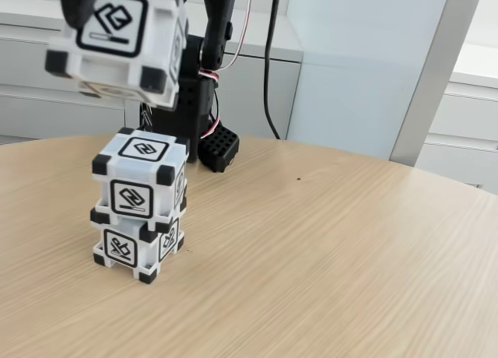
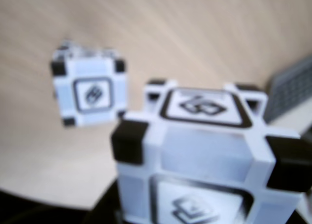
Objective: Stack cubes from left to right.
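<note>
We see the claw clamped on the third cube, high up. The two-cube stack sits below on the bench, nearer its back edge, a bit right of the held cube.

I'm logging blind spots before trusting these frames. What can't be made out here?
- Tool: in the fixed view the top edge cuts it off above the held cube, so its grip cannot be judged.
- Bottom cube: in the wrist view it sits hidden under the stack's top cube.
- Glyphs: blurred in the wrist view.
</note>
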`<state>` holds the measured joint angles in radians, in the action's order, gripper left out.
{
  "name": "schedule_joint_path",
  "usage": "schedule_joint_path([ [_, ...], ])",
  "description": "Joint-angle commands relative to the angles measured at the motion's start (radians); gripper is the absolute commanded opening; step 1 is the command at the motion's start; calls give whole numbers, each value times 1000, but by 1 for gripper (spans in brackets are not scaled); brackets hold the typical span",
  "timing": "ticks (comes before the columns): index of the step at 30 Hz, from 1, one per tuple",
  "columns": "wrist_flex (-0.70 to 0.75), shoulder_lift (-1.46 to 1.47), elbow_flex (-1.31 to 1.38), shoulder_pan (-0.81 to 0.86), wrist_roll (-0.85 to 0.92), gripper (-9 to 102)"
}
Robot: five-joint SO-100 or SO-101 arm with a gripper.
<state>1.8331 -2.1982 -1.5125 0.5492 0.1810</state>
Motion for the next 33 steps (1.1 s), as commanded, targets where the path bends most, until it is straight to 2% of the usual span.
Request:
schedule_joint_path([
  [1, 86, -34, 28, 6, 2, 0],
  [12, 87, -83, 23, 9, -12, 0],
  [20, 86, -71, -173, 44, -11, 0],
  [33, 86, -63, -181, 46, -12, 0],
])
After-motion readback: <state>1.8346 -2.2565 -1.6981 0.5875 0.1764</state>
